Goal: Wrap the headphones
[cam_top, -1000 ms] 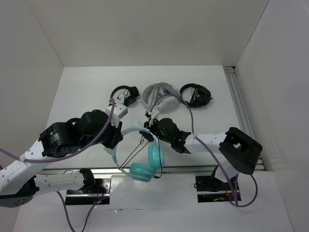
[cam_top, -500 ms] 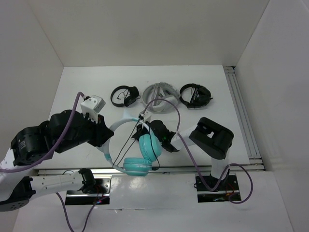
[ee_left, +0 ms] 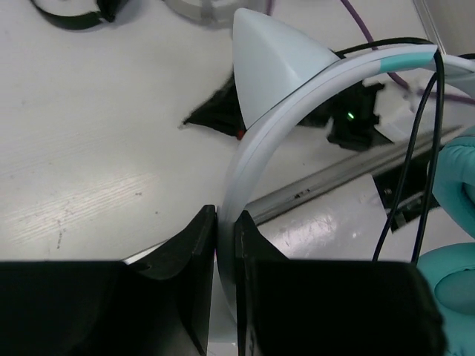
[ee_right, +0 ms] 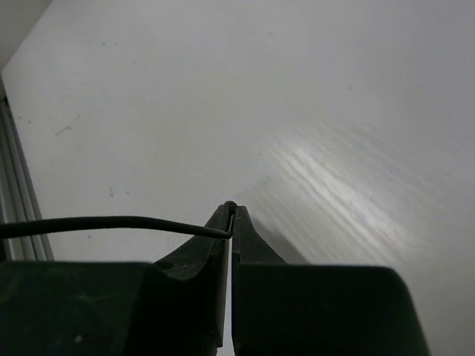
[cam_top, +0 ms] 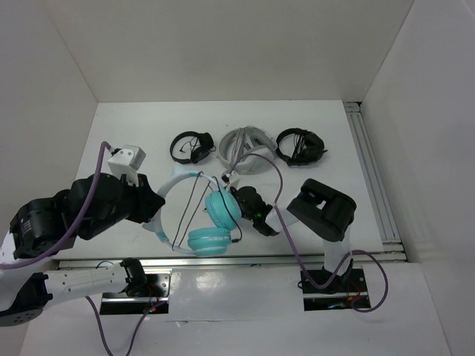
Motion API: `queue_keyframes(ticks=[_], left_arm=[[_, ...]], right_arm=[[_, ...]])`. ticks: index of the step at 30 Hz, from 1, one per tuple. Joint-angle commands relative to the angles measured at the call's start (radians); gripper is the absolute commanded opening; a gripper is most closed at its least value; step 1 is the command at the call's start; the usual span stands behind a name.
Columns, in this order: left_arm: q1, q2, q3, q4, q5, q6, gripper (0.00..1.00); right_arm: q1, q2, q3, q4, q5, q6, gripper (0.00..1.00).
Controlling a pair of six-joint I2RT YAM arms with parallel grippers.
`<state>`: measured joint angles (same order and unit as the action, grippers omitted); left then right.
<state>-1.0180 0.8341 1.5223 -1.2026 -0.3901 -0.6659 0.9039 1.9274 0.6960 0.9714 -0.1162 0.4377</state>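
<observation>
The headphones (cam_top: 211, 222) hang lifted over the table's near middle, with two teal ear cups, a thin white headband (cam_top: 172, 183) and a black cable (cam_top: 189, 215) strung across the arc. My left gripper (cam_top: 154, 211) is shut on the headband's lower left part. In the left wrist view the white band (ee_left: 245, 156) runs between the jaws of that gripper (ee_left: 226, 248), with an ear-like point (ee_left: 267, 67) above and teal cups (ee_left: 456, 185) at right. My right gripper (cam_top: 236, 196) sits just right of the upper cup. In the right wrist view that gripper (ee_right: 231, 222) is shut on the thin cable (ee_right: 111, 222).
At the back of the table lie a black pair of headphones (cam_top: 191, 146), a white-grey pair (cam_top: 245, 148) and another black pair (cam_top: 300, 144). An aluminium rail (cam_top: 371, 178) runs along the right edge and another (cam_top: 245, 259) along the near edge.
My left arm drew back to the left with the headband, carrying the headphones left and a little farther from the near edge. My right arm folded in and its gripper went down and closed on the cable.
</observation>
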Motion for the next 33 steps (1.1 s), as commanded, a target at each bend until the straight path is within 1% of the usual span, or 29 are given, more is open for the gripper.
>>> queue_keyframes(ticks=[1,2,3,4,5,7,8,9,10,11,12,13,14,15,16,17,18,21,23,25,30,33], left_arm=[[-0.001,-0.036,0.013,0.034,-0.249,-0.153,0.0],[-0.001,-0.036,0.013,0.034,-0.294,-0.191,0.0],[-0.001,-0.036,0.013,0.025,-0.332,-0.213,0.0],[-0.001,-0.036,0.013,0.025,-0.398,-0.233,0.0],[-0.001,-0.02,0.013,0.025,-0.426,-0.262,0.0],[-0.001,0.014,0.042,0.002,-0.502,-0.3,0.0],[-0.001,0.034,0.051,-0.009,-0.529,-0.314,0.0],[-0.001,0.078,0.062,-0.024,-0.553,-0.357,0.0],[-0.001,0.1,0.071,-0.034,-0.573,-0.357,0.0],[-0.001,0.123,0.082,-0.034,-0.602,-0.357,0.0],[0.019,0.147,0.082,-0.034,-0.602,-0.368,0.0],[0.031,0.196,0.096,-0.034,-0.613,-0.368,0.0],[0.045,0.218,0.096,-0.034,-0.613,-0.368,0.0],[0.059,0.238,0.096,-0.034,-0.613,-0.368,0.0],[0.087,0.256,0.096,-0.023,-0.613,-0.368,0.0],[0.104,0.282,0.078,-0.023,-0.613,-0.368,0.0],[0.13,0.283,0.066,0.013,-0.598,-0.356,0.0],[0.163,0.306,-0.003,0.04,-0.586,-0.367,0.0],[0.186,0.306,-0.065,0.07,-0.586,-0.357,0.0],[0.202,0.329,-0.092,0.081,-0.576,-0.372,0.0],[0.213,0.338,-0.158,0.106,-0.54,-0.391,0.0],[0.213,0.338,-0.159,0.117,-0.506,-0.391,0.0]], right_arm=[[0.064,-0.109,-0.055,-0.021,0.099,-0.008,0.0],[0.11,-0.132,-0.064,-0.054,0.169,-0.02,0.0],[0.131,-0.154,-0.075,-0.086,0.199,-0.02,0.0],[0.153,-0.194,-0.085,-0.159,0.226,-0.03,0.0],[0.199,-0.217,-0.085,-0.196,0.293,-0.03,0.0],[0.243,-0.29,-0.122,-0.25,0.344,-0.03,0.0],[0.269,-0.316,-0.133,-0.305,0.377,-0.018,0.0],[0.33,-0.344,-0.133,-0.336,0.445,-0.007,0.0],[0.364,-0.372,-0.147,-0.362,0.476,-0.007,0.0],[0.397,-0.424,-0.156,-0.423,0.509,-0.007,0.0],[0.461,-0.448,-0.156,-0.456,0.565,0.004,0.0],[0.49,-0.473,-0.156,-0.488,0.588,0.004,0.0],[0.519,-0.519,-0.141,-0.519,0.608,0.004,0.0],[0.547,-0.539,-0.13,-0.589,0.625,0.004,0.0],[0.596,-0.557,-0.115,-0.626,0.647,0.004,0.0],[0.621,-0.594,-0.087,-0.66,0.658,-0.011,0.0],[0.669,-0.613,-0.072,-0.724,0.673,-0.026,0.0],[0.734,-0.681,-0.018,-0.83,0.684,-0.045,0.0],[0.792,-0.709,0.005,-0.87,0.697,-0.057,0.0],[0.832,-0.731,0.037,-0.905,0.684,-0.089,0.0],[0.842,-0.725,0.092,-0.927,0.635,-0.149,0.0],[0.842,-0.655,0.143,-0.913,0.546,-0.215,0.0]])
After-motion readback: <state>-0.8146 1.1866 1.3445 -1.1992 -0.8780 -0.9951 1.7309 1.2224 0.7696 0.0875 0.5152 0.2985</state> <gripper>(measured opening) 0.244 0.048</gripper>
